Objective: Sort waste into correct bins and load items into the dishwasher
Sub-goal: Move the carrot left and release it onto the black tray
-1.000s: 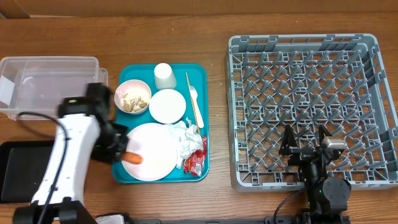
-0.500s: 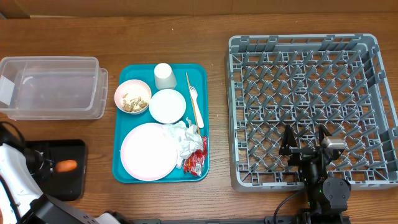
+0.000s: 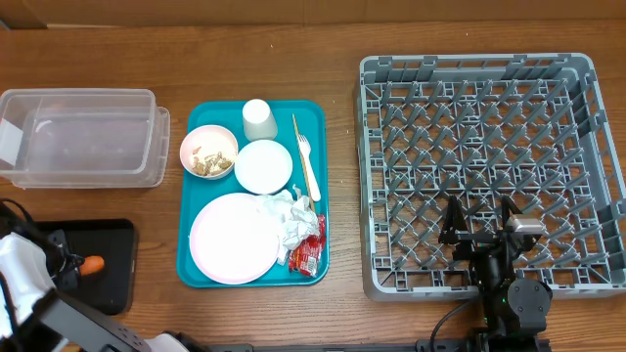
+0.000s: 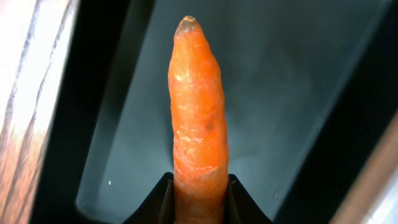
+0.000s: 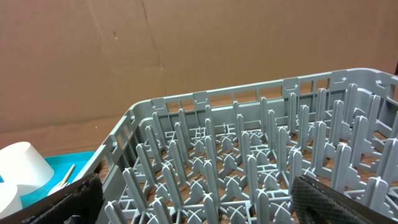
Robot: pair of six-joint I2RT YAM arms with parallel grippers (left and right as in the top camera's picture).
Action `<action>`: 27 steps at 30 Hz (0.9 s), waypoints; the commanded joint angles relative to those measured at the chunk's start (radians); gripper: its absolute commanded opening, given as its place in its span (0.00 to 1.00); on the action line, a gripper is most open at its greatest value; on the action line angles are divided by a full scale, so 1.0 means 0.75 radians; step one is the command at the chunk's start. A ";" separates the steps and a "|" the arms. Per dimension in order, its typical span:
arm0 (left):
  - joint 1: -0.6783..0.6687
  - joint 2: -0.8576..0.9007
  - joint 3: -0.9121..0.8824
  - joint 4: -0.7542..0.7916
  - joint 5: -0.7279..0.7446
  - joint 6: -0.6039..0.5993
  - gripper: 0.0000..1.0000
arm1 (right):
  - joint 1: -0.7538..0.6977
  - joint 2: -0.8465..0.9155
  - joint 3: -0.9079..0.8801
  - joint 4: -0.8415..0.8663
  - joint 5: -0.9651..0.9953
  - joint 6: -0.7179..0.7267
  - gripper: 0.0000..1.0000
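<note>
The left gripper (image 4: 198,190) clamps the carrot (image 4: 198,106) by its base, tip pointing straight out from the jaws, above the black tray (image 4: 292,87), so letting go should land it inside.

Orange carrot piece (image 4: 198,124), gripped at its thick end, tip outward, over the shallow black tray (image 3: 112,240). Clear tub (image 3: 98,137) just behind. On the teal tray (image 3: 318,122): crumpled napkins (image 3: 293,217) and red wrapper (image 3: 308,254) at the pink plate (image 3: 233,240)'s edge, scrap-filled bowl (image 3: 208,152), small white plate (image 3: 264,166), cup (image 3: 259,117), fork (image 3: 304,147), wooden stick (image 3: 295,125). Grey dish rack (image 3: 479,64) at right.
</note>
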 commanded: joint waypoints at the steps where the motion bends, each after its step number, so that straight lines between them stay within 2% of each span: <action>1: 0.007 0.093 -0.021 0.043 -0.040 -0.028 0.04 | -0.005 -0.006 -0.014 0.008 0.012 -0.004 1.00; 5: 0.007 0.163 -0.021 0.057 -0.044 -0.027 0.35 | -0.005 -0.006 -0.014 0.008 0.012 -0.004 1.00; 6: 0.007 0.168 -0.021 0.058 -0.044 -0.027 0.58 | -0.005 -0.006 -0.014 0.008 0.012 -0.004 1.00; 7: 0.007 0.168 -0.021 0.057 -0.044 -0.027 0.72 | -0.005 -0.006 -0.014 0.008 0.012 -0.004 1.00; 8: 0.007 0.168 -0.020 0.057 -0.044 -0.021 0.84 | -0.005 -0.006 -0.014 0.008 0.012 -0.004 1.00; 9: 0.007 0.167 -0.019 0.055 -0.040 -0.021 0.88 | -0.005 -0.006 -0.014 0.008 0.012 -0.004 1.00; 10: 0.007 0.167 -0.019 0.055 -0.039 -0.021 0.98 | -0.005 -0.006 -0.014 0.008 0.012 -0.004 1.00; 14: 0.007 0.164 0.020 -0.014 0.017 -0.022 1.00 | -0.005 -0.006 -0.014 0.008 0.012 -0.004 1.00; 18: 0.005 0.141 0.192 -0.224 0.234 -0.008 1.00 | -0.005 -0.006 -0.014 0.008 0.012 -0.004 1.00; 24: -0.036 0.083 0.391 -0.480 0.485 0.169 0.99 | -0.005 -0.006 -0.014 0.008 0.012 -0.004 1.00; 27: -0.127 0.047 0.397 -0.497 0.565 0.318 0.97 | -0.005 -0.006 -0.014 0.008 0.012 -0.004 1.00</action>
